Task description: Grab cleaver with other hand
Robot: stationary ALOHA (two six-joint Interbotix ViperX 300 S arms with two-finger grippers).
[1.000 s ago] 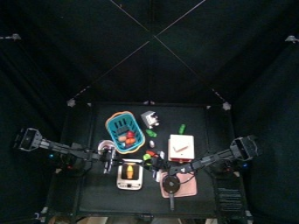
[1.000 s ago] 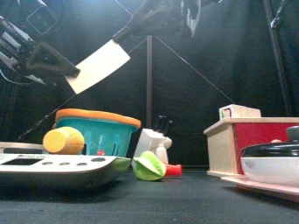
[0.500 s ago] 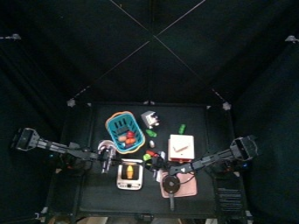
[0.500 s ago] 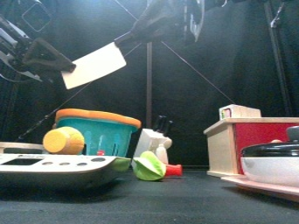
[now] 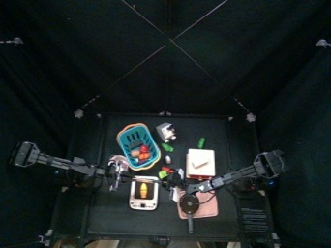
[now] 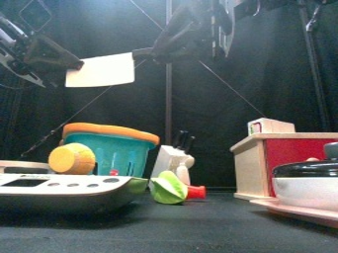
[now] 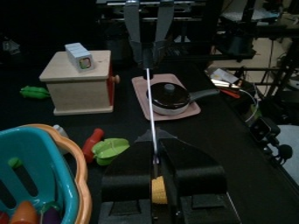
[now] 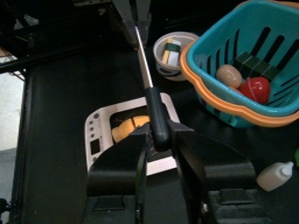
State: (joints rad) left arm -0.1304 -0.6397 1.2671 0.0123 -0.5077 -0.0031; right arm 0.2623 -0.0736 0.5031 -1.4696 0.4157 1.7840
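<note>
The cleaver [image 6: 103, 71] hangs high over the table's left side, its pale blade nearly level. My left gripper [image 6: 59, 61] is shut on its blade end. In the left wrist view [image 7: 156, 162] the blade shows edge-on as a thin line [image 7: 149, 105] running away from the jaws. My right gripper [image 6: 158, 49] reaches in from above at the black handle. Its jaws stand apart on either side of the handle, seen in the right wrist view [image 8: 162, 136] and from the left wrist [image 7: 147, 31].
Below stand a teal basket [image 6: 109, 148] of toy food, a white scale [image 6: 66, 188], a white cup [image 6: 172, 158], a green piece [image 6: 169, 188] and a wooden box with a red front [image 6: 284, 163]. A black pan [image 7: 170, 94] rests on a pink mat.
The cleaver's blade has swung from a steep tilt down to nearly level in the left gripper. The right gripper's jaws have widened.
</note>
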